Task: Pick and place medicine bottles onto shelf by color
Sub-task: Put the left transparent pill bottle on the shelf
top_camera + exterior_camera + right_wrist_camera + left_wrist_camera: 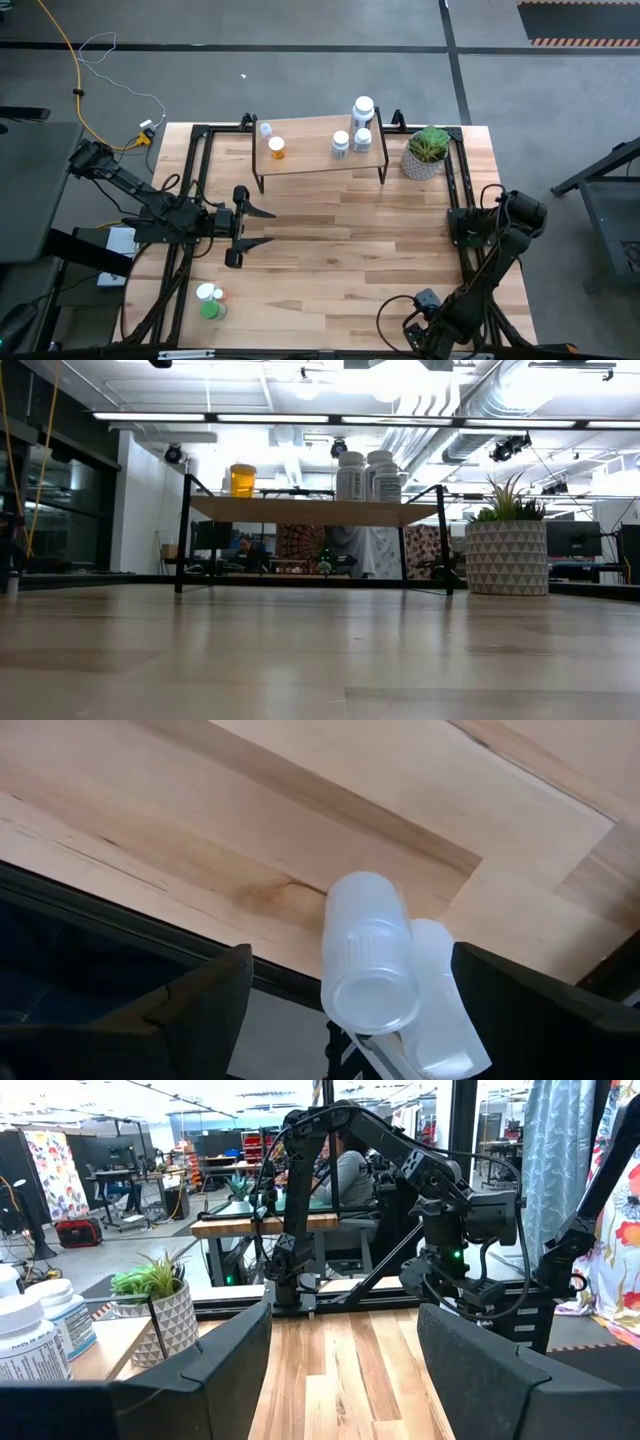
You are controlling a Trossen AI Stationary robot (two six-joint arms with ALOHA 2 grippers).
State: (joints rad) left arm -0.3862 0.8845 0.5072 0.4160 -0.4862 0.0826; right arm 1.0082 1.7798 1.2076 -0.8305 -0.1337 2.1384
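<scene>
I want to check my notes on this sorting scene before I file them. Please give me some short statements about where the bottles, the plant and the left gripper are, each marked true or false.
1. The orange bottle stands on the shelf. True.
2. The left gripper grips a white bottle. False: the left gripper is open and empty, over the table in front of the shelf.
3. The green bottle is on the shelf. False: the green bottle is on the table, near its front left corner.
4. The potted plant stands on the table beside the shelf, not on it. True.
</scene>
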